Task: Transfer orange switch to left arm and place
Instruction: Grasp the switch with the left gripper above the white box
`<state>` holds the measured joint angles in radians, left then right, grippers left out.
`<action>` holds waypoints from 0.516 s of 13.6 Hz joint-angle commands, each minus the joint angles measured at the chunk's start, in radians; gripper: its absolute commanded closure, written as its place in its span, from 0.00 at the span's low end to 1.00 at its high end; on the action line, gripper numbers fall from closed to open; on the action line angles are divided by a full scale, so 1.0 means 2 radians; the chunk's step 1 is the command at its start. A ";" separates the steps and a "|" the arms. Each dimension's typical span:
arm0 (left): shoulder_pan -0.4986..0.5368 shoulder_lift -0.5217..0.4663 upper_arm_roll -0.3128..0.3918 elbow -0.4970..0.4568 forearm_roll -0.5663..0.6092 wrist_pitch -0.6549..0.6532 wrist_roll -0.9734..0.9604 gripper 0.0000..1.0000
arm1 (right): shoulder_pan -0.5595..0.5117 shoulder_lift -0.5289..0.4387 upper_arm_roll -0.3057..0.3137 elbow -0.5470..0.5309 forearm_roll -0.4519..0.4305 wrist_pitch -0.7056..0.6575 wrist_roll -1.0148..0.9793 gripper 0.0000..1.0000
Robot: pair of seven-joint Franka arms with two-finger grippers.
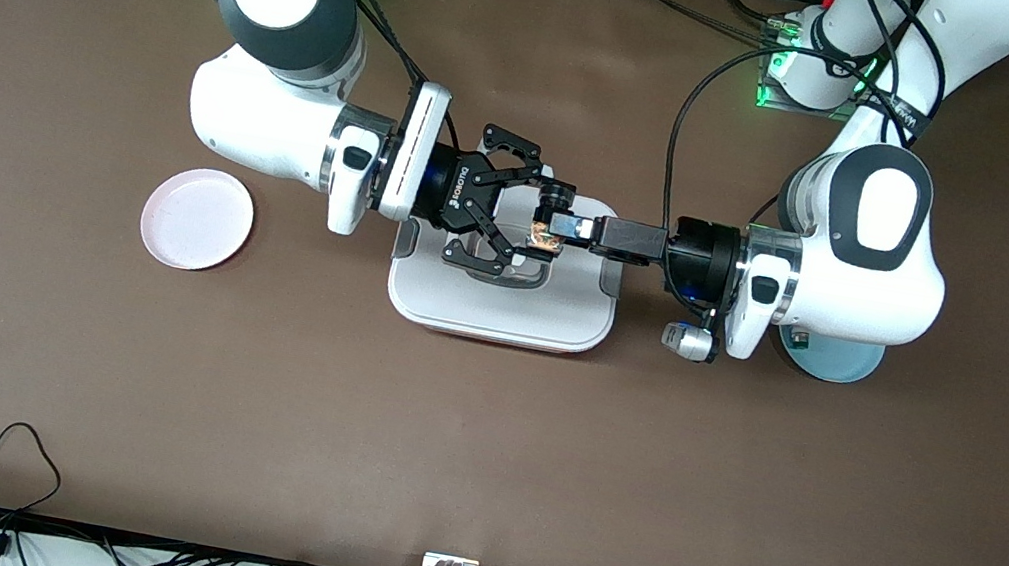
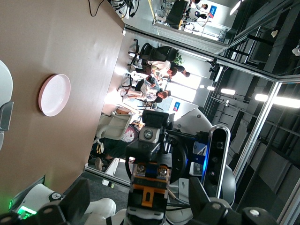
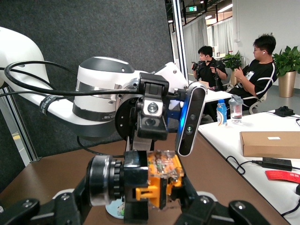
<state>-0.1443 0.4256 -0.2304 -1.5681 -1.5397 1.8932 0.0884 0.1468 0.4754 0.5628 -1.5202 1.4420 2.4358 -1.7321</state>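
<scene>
Holding the orange switch (image 1: 544,237) in my right gripper above the box (image 1: 501,308), I'd close the left gripper, whose jaws stand spread around it, squarely before the right lets go. The switch's long axis runs level, across the line between the two grippers, black end toward the back of the table

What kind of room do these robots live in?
Probably a robotics lab inside an office. Two white arms work at a brown table with cables along its edge, and the right wrist view shows people sitting at desks, with potted plants nearby.
</scene>
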 commanded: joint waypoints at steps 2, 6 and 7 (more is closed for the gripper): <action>0.000 -0.016 -0.001 -0.010 0.004 0.005 0.006 0.29 | 0.007 0.007 0.002 0.014 0.012 0.011 0.001 0.77; -0.004 -0.016 -0.002 -0.008 0.004 0.019 0.003 0.55 | 0.007 0.007 0.002 0.014 0.012 0.011 0.001 0.77; -0.004 -0.016 -0.002 -0.008 0.004 0.019 0.003 0.66 | 0.007 0.007 0.002 0.014 0.012 0.011 0.001 0.77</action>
<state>-0.1490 0.4156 -0.2350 -1.5681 -1.5397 1.9149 0.0883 0.1509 0.4755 0.5628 -1.5202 1.4420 2.4395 -1.7320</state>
